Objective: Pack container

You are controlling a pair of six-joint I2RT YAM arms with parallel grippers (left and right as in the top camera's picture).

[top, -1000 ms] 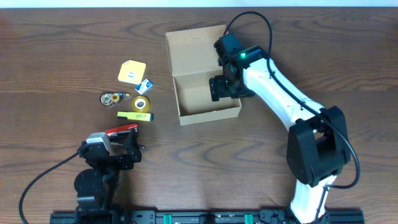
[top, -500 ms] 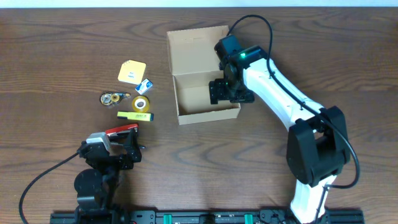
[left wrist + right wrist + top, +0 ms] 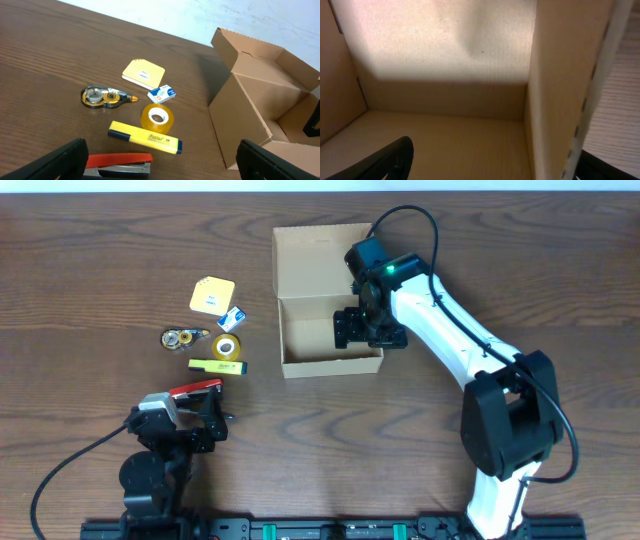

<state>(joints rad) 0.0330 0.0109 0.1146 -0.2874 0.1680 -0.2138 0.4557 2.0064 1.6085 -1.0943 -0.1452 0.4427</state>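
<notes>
Container [image 3: 310, 330] has turned slightly clockwise, its right wall standing between the spread right fingers [image 3: 390, 157].

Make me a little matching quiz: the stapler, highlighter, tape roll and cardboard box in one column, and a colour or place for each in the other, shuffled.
1. stapler
2. highlighter
3. tape roll
4. cardboard box

A. tan, lid open, right hand at its wall
B. red, lying nearest the left hand
C. yellowish ring
D. yellow bar with dark ends

Pairs: 1-B, 2-D, 3-C, 4-A
</notes>
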